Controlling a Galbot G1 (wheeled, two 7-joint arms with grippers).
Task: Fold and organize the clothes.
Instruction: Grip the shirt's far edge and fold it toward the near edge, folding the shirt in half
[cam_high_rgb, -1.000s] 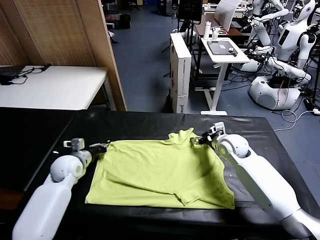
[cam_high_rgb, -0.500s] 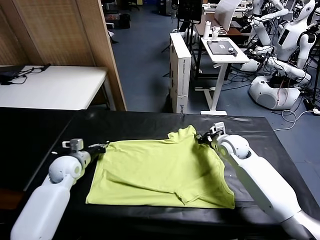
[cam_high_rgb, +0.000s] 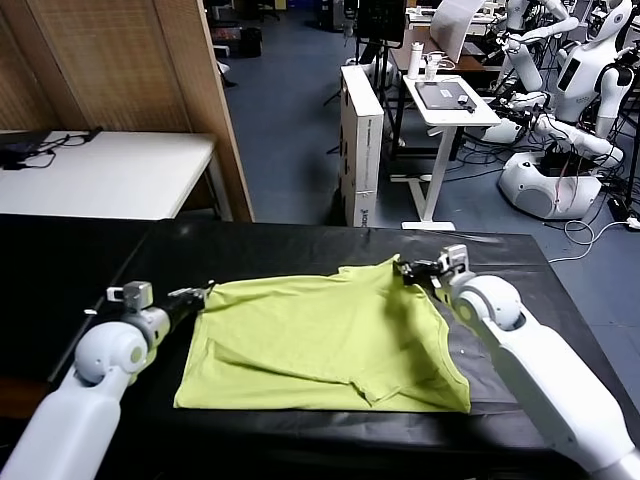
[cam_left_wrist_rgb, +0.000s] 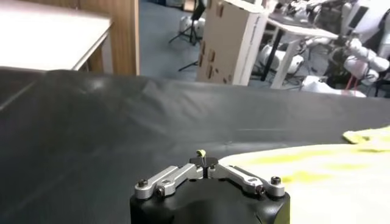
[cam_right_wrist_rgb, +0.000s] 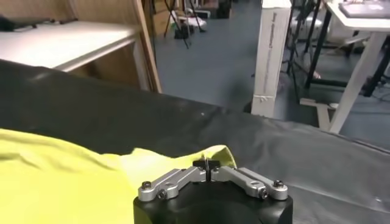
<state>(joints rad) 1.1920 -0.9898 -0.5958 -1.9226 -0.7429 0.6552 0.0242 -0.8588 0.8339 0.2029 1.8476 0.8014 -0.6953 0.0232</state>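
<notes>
While a lime T-shirt (cam_high_rgb: 320, 340) lies spread on a black table (cam_high_rgb: 90, 270), wrinkled, with a fold near its front edge, two white robot arms hold its far corners. The left gripper (cam_high_rgb: 200, 295) sits at the far left corner, fingers pressed together on a scrap of the fabric. The right gripper (cam_high_rgb: 405, 270) sits at the far right corner, fingers closed on the cloth, lifting it into a small peak. Behind the table stand a white desk (cam_high_rgb: 110, 175) and a tall white box (cam_high_rgb: 362, 140).
</notes>
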